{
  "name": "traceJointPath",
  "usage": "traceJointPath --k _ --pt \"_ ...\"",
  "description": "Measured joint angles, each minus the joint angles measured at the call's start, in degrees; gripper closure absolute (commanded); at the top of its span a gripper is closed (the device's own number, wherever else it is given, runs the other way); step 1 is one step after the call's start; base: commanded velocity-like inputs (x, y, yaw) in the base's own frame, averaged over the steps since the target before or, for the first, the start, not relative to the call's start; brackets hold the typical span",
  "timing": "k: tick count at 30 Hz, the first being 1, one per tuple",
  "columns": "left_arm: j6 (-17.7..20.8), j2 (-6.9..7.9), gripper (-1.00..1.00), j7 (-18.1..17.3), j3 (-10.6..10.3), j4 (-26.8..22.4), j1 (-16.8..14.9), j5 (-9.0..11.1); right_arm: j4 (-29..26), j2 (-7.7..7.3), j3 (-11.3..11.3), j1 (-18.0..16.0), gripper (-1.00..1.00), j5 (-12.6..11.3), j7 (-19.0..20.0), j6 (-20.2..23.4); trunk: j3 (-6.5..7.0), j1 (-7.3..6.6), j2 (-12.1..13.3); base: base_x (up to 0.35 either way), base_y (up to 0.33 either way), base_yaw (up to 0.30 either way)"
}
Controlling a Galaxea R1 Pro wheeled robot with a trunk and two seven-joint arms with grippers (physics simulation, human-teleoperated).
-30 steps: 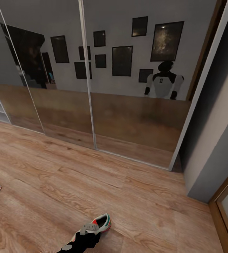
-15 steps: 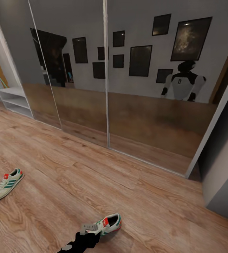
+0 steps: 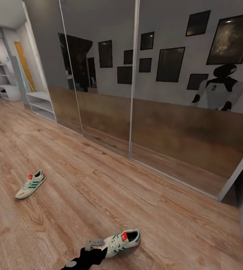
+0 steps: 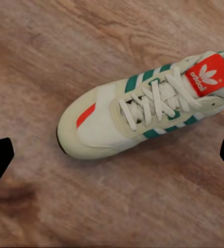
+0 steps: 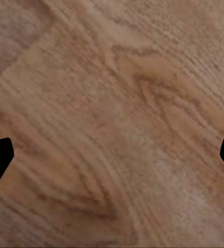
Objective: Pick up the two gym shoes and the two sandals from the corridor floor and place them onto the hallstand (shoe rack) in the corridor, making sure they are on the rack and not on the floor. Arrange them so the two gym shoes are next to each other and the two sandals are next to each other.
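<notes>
Jaws apart over wood-plank floor (image 3: pixel 99 176) beside seemingly mirrored wardrobe (image 3: pixel 166 93).

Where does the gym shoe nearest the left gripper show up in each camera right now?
Head view: near gym shoe at bottom centre, just beyond the left gripper.
Left wrist view: fills the centre, toe toward the picture's left, lying on the floor.
Right wrist view: not in it.
Shared landmark: wood-plank corridor floor.
</notes>
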Motion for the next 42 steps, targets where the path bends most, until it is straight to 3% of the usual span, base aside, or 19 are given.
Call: traceJointPath --k 34,42 --pt "0.0 0.02 -1.0 0.0 0.0 0.0 0.0 0.0 -0.06 0.0 0.0 0.0 -1.0 0.0 0.0 -0.01 0.0 0.0 0.0 0.0 0.0 0.286" --pt "0.02 0.02 -1.0 0.0 0.01 0.0 0.0 0.0 -0.06 0.0 0.01 0.0 -1.0 0.0 0.0 -0.01 0.0 0.0 0.0 0.049 -0.057 0.125"
